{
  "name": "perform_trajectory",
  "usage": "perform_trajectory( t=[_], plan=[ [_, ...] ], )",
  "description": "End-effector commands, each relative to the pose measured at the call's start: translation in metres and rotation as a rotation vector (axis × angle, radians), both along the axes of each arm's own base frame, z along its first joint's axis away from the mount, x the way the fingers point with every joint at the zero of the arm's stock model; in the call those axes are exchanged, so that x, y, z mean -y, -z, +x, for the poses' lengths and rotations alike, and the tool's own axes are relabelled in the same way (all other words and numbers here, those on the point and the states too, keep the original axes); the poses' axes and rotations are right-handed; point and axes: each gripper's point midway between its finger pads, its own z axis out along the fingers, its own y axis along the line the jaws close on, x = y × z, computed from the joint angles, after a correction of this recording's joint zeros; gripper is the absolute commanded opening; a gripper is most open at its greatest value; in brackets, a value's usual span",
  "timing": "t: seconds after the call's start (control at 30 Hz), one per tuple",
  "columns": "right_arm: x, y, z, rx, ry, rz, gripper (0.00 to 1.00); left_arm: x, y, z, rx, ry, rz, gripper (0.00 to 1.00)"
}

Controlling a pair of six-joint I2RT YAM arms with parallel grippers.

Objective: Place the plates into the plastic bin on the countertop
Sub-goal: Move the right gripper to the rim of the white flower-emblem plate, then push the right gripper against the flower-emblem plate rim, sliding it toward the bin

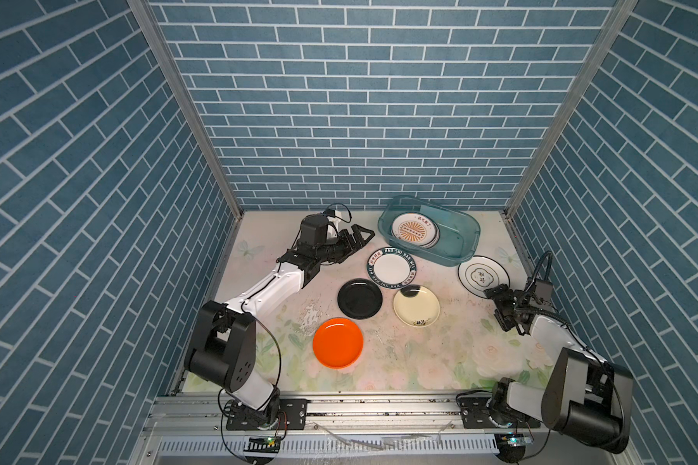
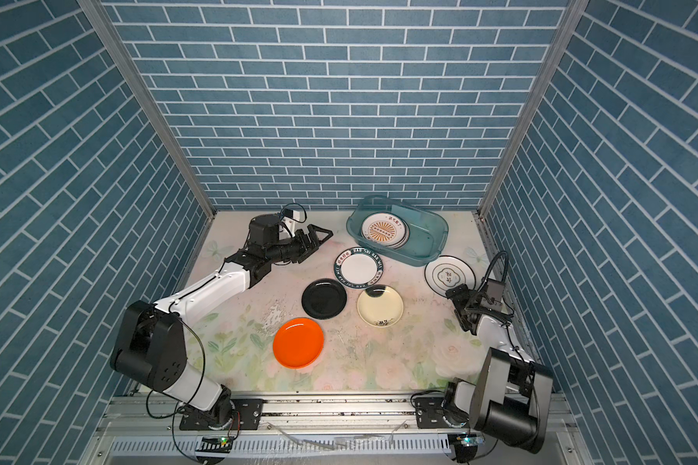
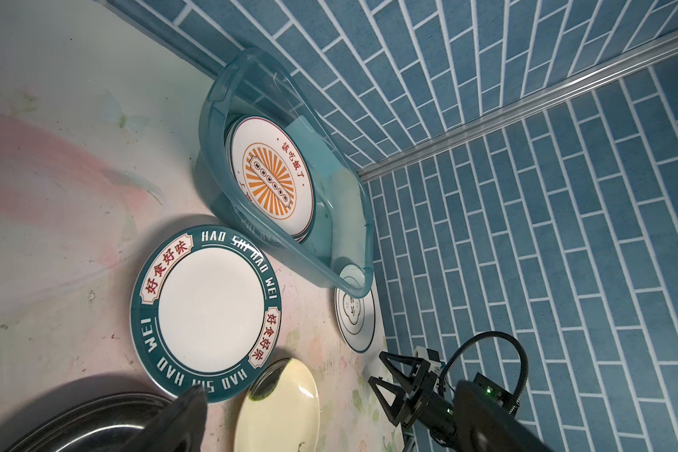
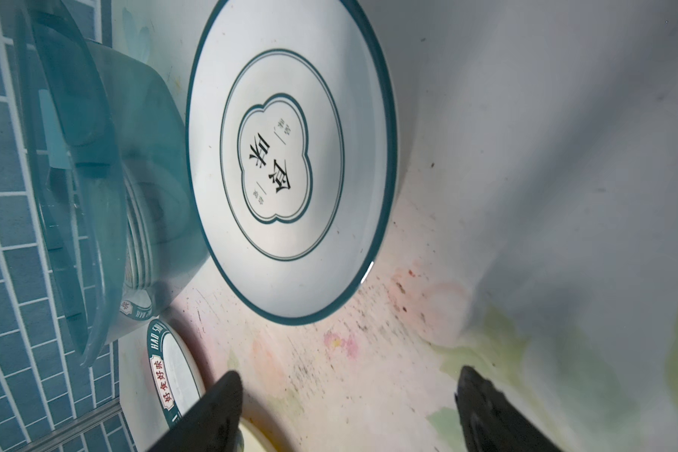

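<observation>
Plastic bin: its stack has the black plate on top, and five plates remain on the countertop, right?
No: the sunburst plate lies on top in the plastic bin, as both top views show. The black plate lies on the countertop, one of the five remaining.

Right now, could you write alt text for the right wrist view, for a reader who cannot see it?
A white plate with a teal rim and a black-character emblem lies on the flowered countertop, next to the translucent teal plastic bin. The right pincer has its two dark fingertips apart, holding nothing.
</observation>
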Motion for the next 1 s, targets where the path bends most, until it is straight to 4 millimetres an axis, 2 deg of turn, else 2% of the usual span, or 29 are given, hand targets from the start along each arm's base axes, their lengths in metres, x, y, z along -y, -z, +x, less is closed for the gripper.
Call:
perform_trajectory(
  t=[0.0, 0.17, 0.53, 0.73, 0.8, 0.97],
  plan=[
    [0.005, -0.004, 0.013, 0.066, 0.038, 0.017, 0.79, -0.002, -0.012, -0.003, 0.034, 0.004, 0.018, 0.99],
    [0.012, 0.003, 0.019, 0.107, 0.074, 0.019, 0.66, -0.003, -0.006, -0.004, 0.022, 0.002, 0.027, 1.00],
    [0.012, 0.038, 0.030, 0.082, 0.131, 0.136, 0.61, -0.001, -0.016, -0.002, 0.037, 0.008, 0.030, 1.00],
    [0.011, 0.051, 0.040, 0.091, 0.147, 0.187, 0.55, 0.000, -0.020, -0.002, 0.041, 0.016, 0.031, 1.00],
    [0.011, 0.054, 0.042, 0.097, 0.152, 0.200, 0.50, -0.001, -0.020, -0.002, 0.040, 0.013, 0.036, 1.00],
    [0.012, 0.057, 0.043, 0.099, 0.157, 0.206, 0.31, -0.001, -0.017, -0.002, 0.034, 0.012, 0.041, 1.00]
  ],
)
